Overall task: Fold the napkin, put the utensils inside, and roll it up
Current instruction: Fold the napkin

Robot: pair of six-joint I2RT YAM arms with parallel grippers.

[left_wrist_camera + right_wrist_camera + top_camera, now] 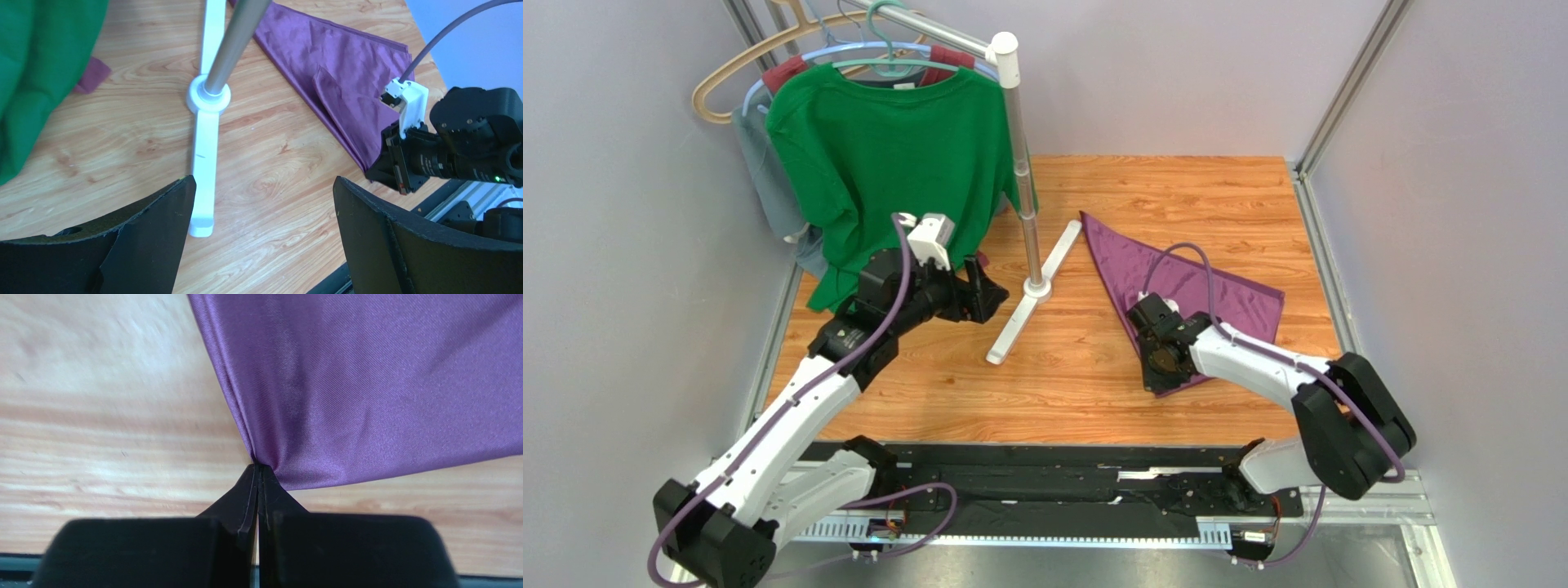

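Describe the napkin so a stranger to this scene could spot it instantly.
On the wooden table, look right of the clothes rack's pole. The napkin lies there, one corner pinched in the right hand. It's purple and flat, unlike the hanging green shirt.

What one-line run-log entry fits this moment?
right jaws: shut on napkin corner | left jaws: open, off napkin | spoon: not in view

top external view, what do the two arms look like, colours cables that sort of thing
The left arm and right arm have white tubular links between bulky black joints, with a thin purple cable looping along each. A white camera block tops the left wrist. The left pincer and right pincer have matte black wedge-shaped fingers.
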